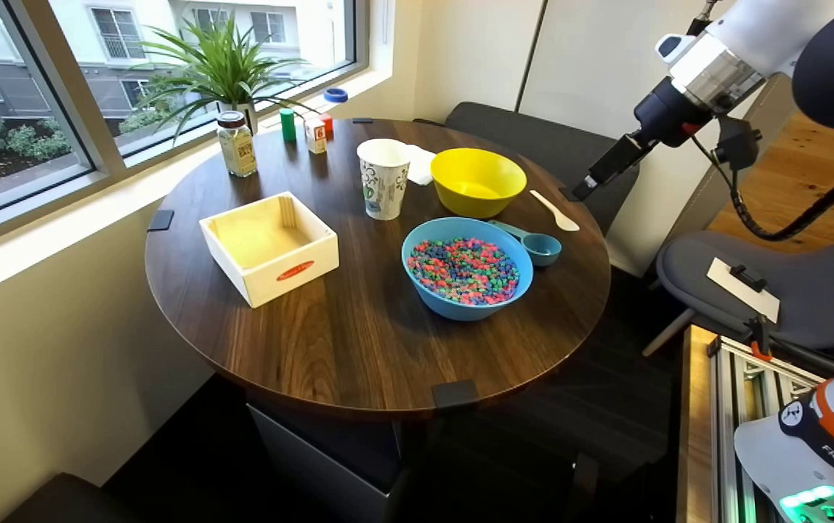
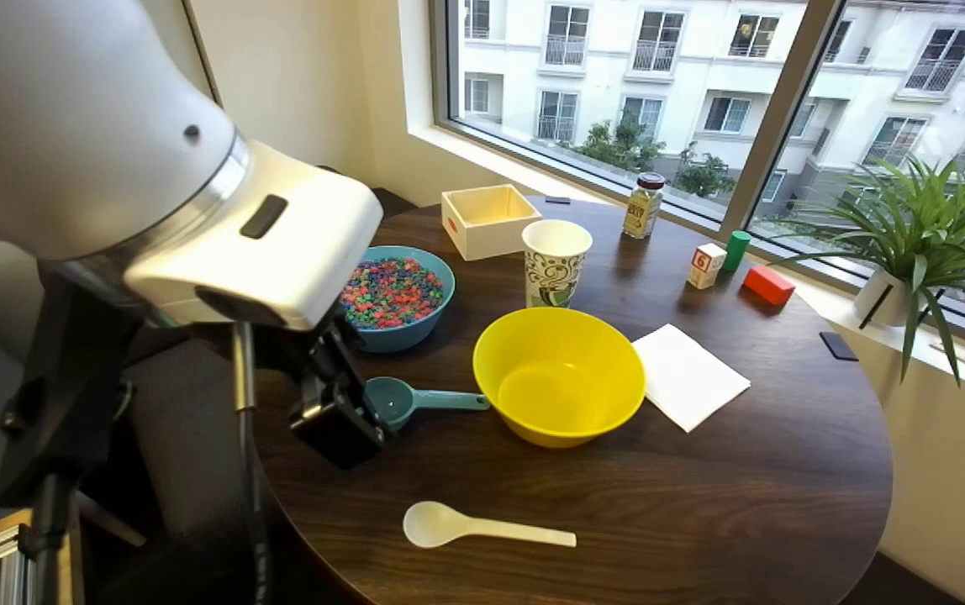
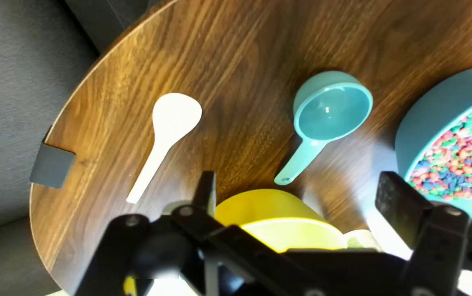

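My end effector [image 3: 299, 185] gapes empty near the teal scoop [image 3: 330, 111] and pale spoon [image 3: 173, 119]. The scoop lies just beside the blue bowl [image 1: 460, 312] of colourful bits [image 1: 464, 269], probably for handiness, its handle [image 3: 299, 162] towards the yellow bowl [image 2: 571, 436]. Across the tabletop [image 1: 337, 327], a block [image 2: 706, 266] shows "6"; my base [image 1: 780, 457] reads "FRANKA".
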